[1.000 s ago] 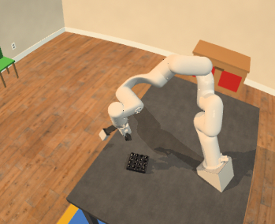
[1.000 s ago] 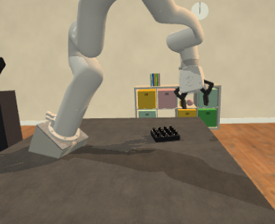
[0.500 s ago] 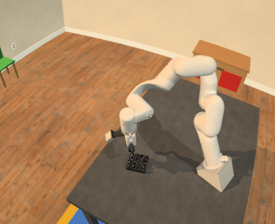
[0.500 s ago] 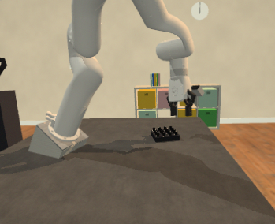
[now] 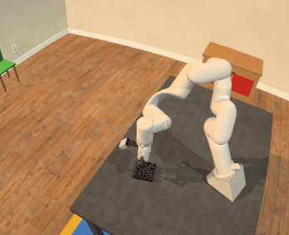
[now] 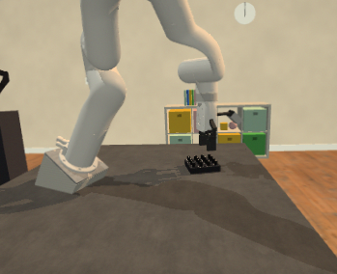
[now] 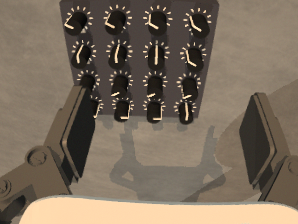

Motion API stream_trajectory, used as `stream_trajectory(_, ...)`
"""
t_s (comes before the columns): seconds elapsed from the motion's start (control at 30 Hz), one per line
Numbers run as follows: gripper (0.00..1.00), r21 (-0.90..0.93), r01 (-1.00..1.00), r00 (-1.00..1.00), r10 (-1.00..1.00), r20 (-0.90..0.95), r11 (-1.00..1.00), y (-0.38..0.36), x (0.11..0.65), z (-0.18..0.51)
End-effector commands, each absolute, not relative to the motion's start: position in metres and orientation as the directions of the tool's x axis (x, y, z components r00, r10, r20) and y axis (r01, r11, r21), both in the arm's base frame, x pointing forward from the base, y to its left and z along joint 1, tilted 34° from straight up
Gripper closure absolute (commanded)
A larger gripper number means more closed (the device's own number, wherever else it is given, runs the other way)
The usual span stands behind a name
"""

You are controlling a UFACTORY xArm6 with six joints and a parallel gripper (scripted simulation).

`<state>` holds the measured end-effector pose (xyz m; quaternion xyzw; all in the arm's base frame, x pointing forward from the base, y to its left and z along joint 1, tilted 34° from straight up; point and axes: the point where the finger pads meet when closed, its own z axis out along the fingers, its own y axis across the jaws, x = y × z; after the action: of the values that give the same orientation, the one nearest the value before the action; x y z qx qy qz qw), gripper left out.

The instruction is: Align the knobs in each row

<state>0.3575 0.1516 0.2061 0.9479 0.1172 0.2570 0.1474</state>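
Note:
The black knob box (image 5: 145,170) (image 6: 203,165) (image 7: 137,56) stands on its feet on the dark table (image 5: 186,207) (image 6: 179,227) (image 7: 253,43), near the table's left edge in the top view. In the wrist view its socket side is at the top, so row A is the top row. The white lines in row A mostly lean down and left. In row B the two middle knobs point about straight up, and B4 (image 7: 193,55) leans up-left. The lines of the two lower rows are hard to read. My gripper (image 5: 142,159) (image 6: 208,140) (image 7: 169,108) is open and empty, a little above the box's front rows.
The robot base (image 5: 227,182) (image 6: 70,174) stands on the table to the right of the box in the top view. The table's left edge is close beside the box. A shelf unit (image 6: 217,125) and a brown cabinet (image 5: 233,66) stand off the table.

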Motion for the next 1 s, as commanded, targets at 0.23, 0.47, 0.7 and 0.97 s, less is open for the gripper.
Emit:
stream_trajectory(0.23,0.0,0.268,0.087,0.845,0.214,0.49,-0.959,0.1542,0.3508,0.1961)
stream_trajectory(0.47,0.0,0.268,0.087,0.845,0.214,0.49,-0.959,0.1542,0.3508,0.1961)
stream_trajectory(0.7,0.0,0.268,0.087,0.845,0.214,0.49,-0.959,0.1542,0.3508,0.1961)
stream_trajectory(0.97,0.0,0.268,0.087,0.845,0.214,0.49,-0.959,0.1542,0.3508,0.1961)
